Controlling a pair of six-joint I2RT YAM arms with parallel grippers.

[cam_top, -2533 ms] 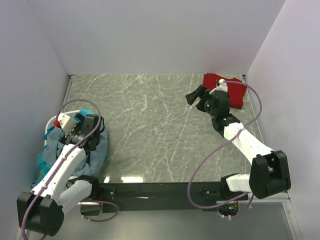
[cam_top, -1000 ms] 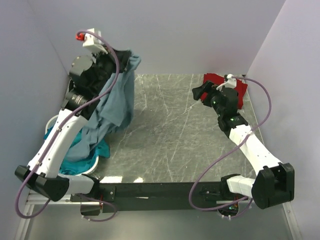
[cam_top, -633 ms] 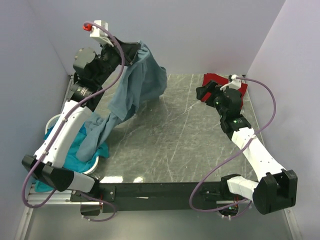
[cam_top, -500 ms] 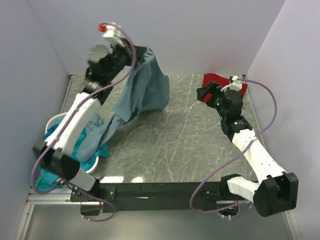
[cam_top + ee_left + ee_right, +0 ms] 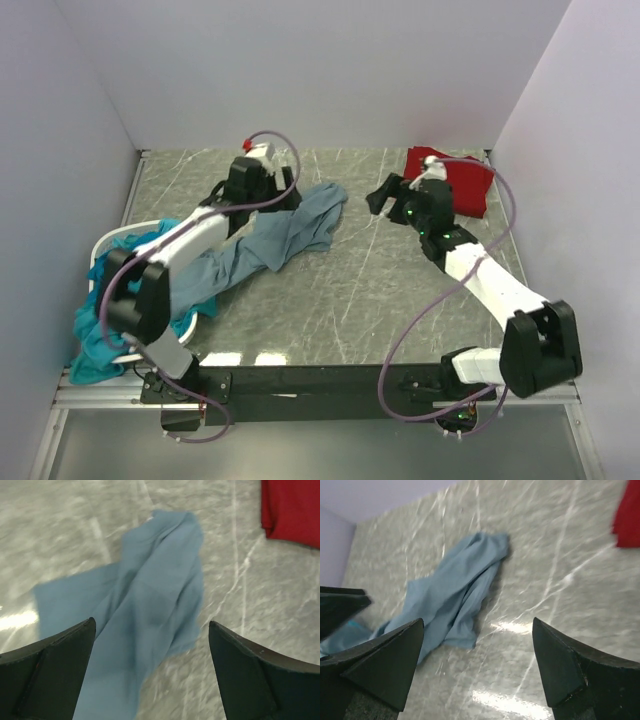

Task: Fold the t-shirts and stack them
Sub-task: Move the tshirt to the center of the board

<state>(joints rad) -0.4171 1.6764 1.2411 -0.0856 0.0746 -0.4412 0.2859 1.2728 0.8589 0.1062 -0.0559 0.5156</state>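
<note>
- On the marble table (image 5: 340, 300), left of centre, the grey-blue t-shirt (image 5: 290, 232) lies in a rumpled diagonal strip. One end points toward the back and the other trails toward the white basket (image 5: 105, 240). It is on open table, which gives room to spread it out, but it is bunched and not yet flat.
- The left gripper (image 5: 151, 626) hangs well above the shirt with its fingers spread wide and nothing between them. The wrist view shows the cloth lying loose below it.
- The right gripper (image 5: 477, 625) is also wide apart and empty. It is turned toward the shirt from the far side, probably so that each arm can take a different edge.
- The folded red t-shirt (image 5: 460, 185) sits in the back right corner, well apart from the working area. That corner looks like the stacking place.
- Teal garments (image 5: 95, 335) spill from the basket at the left, apparently waiting their turn.
- The step in hand seems to be flattening the grey-blue shirt before any fold. The main risk is grabbing two layers at once.
</note>
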